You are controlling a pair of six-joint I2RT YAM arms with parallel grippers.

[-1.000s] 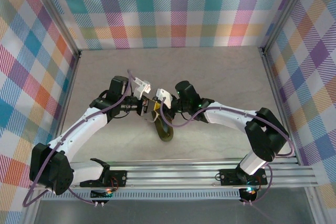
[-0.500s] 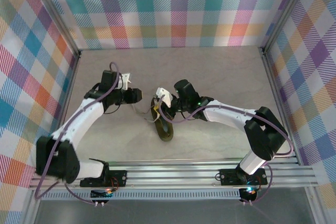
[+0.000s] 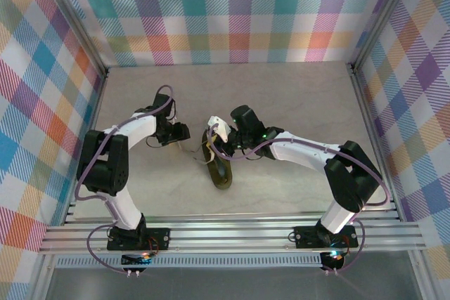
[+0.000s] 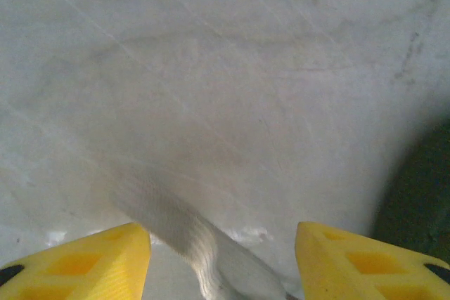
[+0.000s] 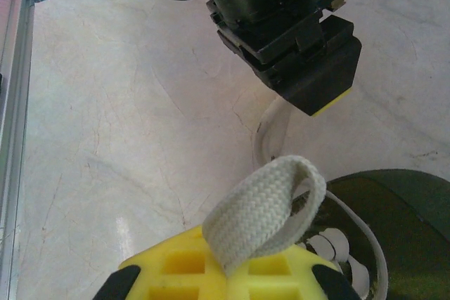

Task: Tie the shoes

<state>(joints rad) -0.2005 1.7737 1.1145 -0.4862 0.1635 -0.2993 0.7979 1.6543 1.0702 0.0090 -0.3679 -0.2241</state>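
From above, the shoe (image 3: 221,168) lies on the table (image 3: 295,103) with its long axis running far-to-near. The right hand (image 3: 215,133) sits at its far end and the left hand (image 3: 184,133) just to its left, with no writing legible. On the left wrist the fingers (image 4: 98,254) are apart, with a blurred lace (image 4: 184,233) between them, probably loose. On the right wrist that hand is clamped on a lace loop (image 5: 266,205).

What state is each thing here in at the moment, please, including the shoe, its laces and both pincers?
shoe, on the table, untied.
left pincer, open, gripping nothing.
right pincer, shut on the lace loop.
lace loop, bent over, pinched at its base.
loose lace, lying on the table between the left pincer's open jaws, not gripped.
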